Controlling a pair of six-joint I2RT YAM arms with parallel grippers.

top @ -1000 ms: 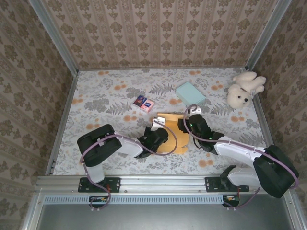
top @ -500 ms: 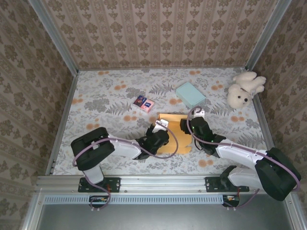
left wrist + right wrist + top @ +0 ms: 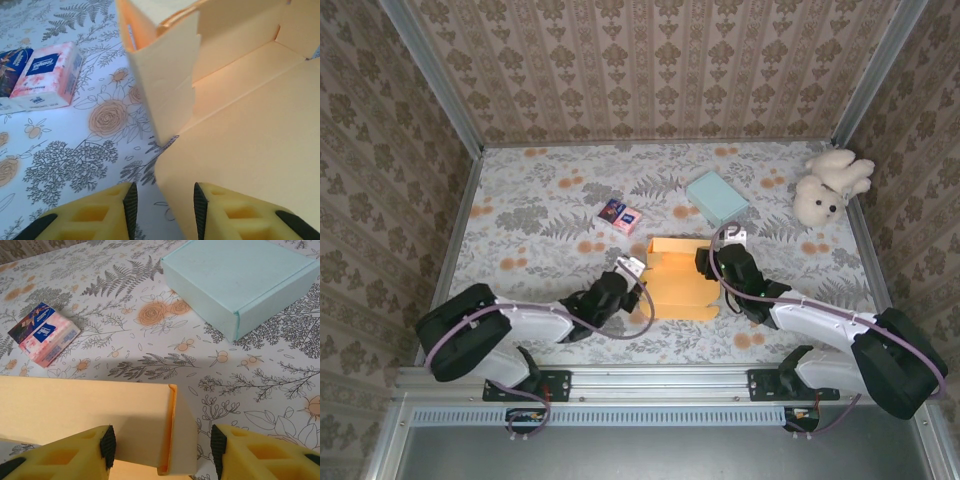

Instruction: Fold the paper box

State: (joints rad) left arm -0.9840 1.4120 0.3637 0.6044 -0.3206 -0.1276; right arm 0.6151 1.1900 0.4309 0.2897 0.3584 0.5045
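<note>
From the overhead view I saw the paper box (image 3: 682, 276) lying open near the middle of the floral desk (image 3: 530, 215), between the two arms. It was tan cardboard. Its flat panel faced the near edge and a raised wall ran along its far side.

The left end effector (image 3: 634, 268) sat just beside the box's left edge. On the left wrist camera, its yellow fingers (image 3: 102, 217) were parted, and bare desk showed in most of the gap between them. The edge of the box's flat panel (image 3: 250, 150) ran into that gap next to the right-hand finger. An upright side flap stood just beyond the fingers. I saw nothing clamped, so I judged this end effector open and holding nothing.

The right end effector (image 3: 705, 262) was at the box's far right corner. On the right wrist camera, its jaws were spread around the end of the raised wall (image 3: 85, 415). One finger (image 3: 75, 455) sat in front of the cardboard. A strip of desk showed between the other finger and the wall's end. I read this end effector as open too, straddling the corner without gripping it.

A closed teal box (image 3: 716, 196) lay farther back, to the right of the paper box and apart from it. Two small tissue packs (image 3: 628, 220) lay side by side behind the paper box and to its left. A white plush toy (image 3: 828, 188) lay by the right wall.
</note>
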